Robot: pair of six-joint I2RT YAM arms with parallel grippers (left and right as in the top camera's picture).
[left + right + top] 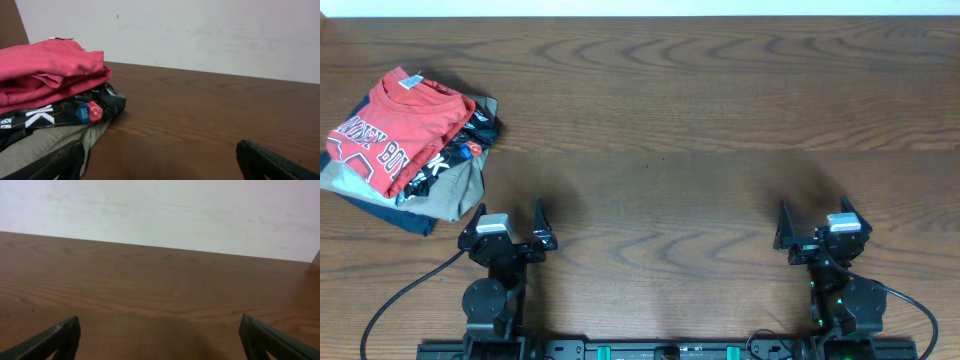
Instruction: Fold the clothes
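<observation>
The coral-red T-shirt (390, 125) with white lettering lies folded on top of a pile of clothes at the table's far left. It also shows in the left wrist view (47, 70), at the left. My left gripper (510, 228) is open and empty near the front edge, just right of and in front of the pile; its fingertips frame bare wood and the edge of the pile in the left wrist view (160, 160). My right gripper (820, 225) is open and empty at the front right, over bare wood in the right wrist view (160, 337).
Under the red shirt lie a black garment with white print (460, 150) (60, 112), an olive-khaki garment (445, 195) (40, 145) and a dark blue one (400, 215). The wooden table (670, 120) stretches to the right. A pale wall (160, 210) stands behind it.
</observation>
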